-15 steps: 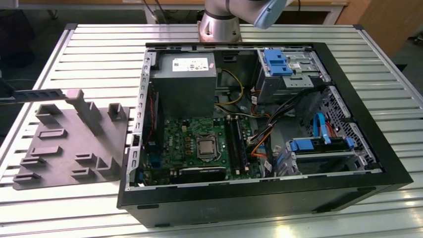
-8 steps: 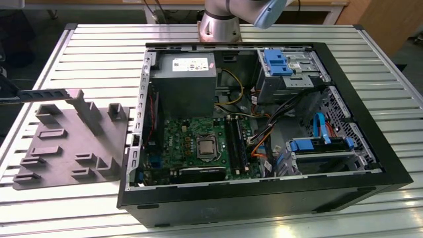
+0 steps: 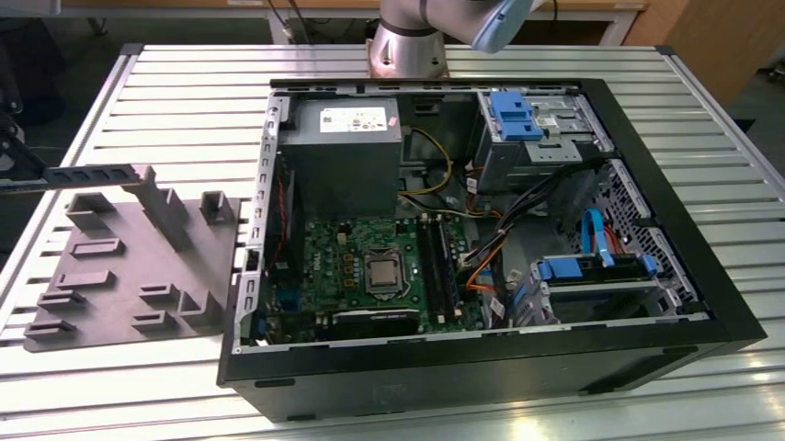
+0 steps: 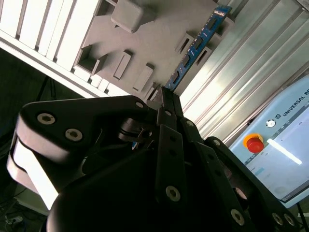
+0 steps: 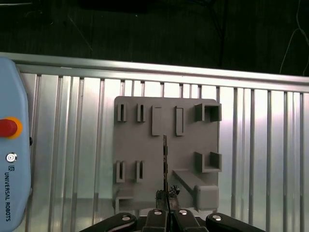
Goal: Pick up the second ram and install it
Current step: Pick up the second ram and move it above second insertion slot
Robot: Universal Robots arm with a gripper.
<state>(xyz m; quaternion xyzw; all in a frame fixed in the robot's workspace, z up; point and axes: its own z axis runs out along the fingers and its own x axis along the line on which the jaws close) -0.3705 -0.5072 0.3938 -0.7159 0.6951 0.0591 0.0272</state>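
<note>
Black gripper (image 4: 161, 96) clamped on one end of thin blue-edged memory stick (image 4: 195, 46) | stick over grey slotted plastic tray (image 3: 123, 276), 9 o'clock of open black case (image 3: 491, 372) (exterior view) | risk: end-only grip may let it tilt.

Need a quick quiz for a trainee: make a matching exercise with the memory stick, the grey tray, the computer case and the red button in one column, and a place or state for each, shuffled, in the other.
1. memory stick
2. grey tray
3. computer case
4. red button

A. open, circuit board showing
B. on the pale blue control box
C. held in the gripper
D. lying on the slatted table, at the exterior view's left of the case

Pairs: 1-C, 2-D, 3-A, 4-B
</note>
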